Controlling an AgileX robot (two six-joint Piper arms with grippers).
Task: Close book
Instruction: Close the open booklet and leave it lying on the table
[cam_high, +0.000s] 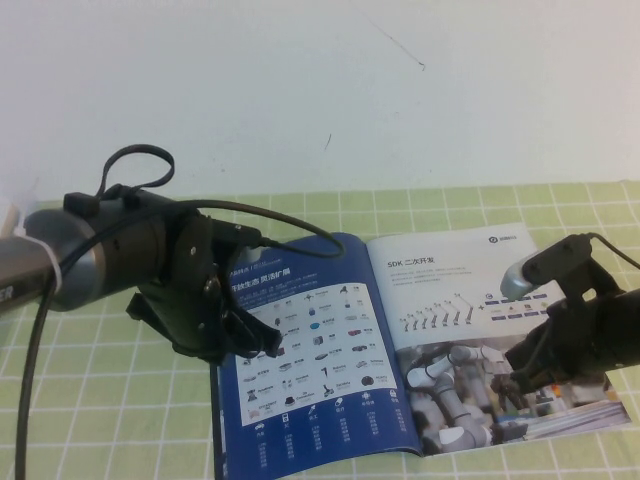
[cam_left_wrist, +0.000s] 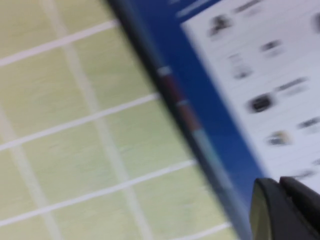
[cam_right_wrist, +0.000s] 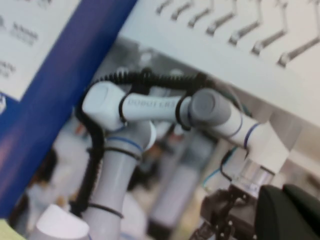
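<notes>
Book (cam_high: 400, 340) lies open near the front edge of the tabletop (cam_high: 100, 420) in the high view. My left hand (cam_high: 255, 343) is at the outer edge of the blue page (cam_high: 300, 350), and my right hand (cam_high: 522, 368) is over the white page (cam_high: 450, 290). Left wrist view: I should slip under that edge, then fold it across. Right wrist view: print, my gripper and a sliver of table. Whether either hand is apart or together, I cannot tell.

Bright, even light; wall (cam_high: 300, 90) washed pale.
We find both wrist views blurred: left gripper (cam_left_wrist: 281, 202) at book's (cam_left_wrist: 280, 75) blue edge, right gripper (cam_right_wrist: 289, 212) over its photo page.
</notes>
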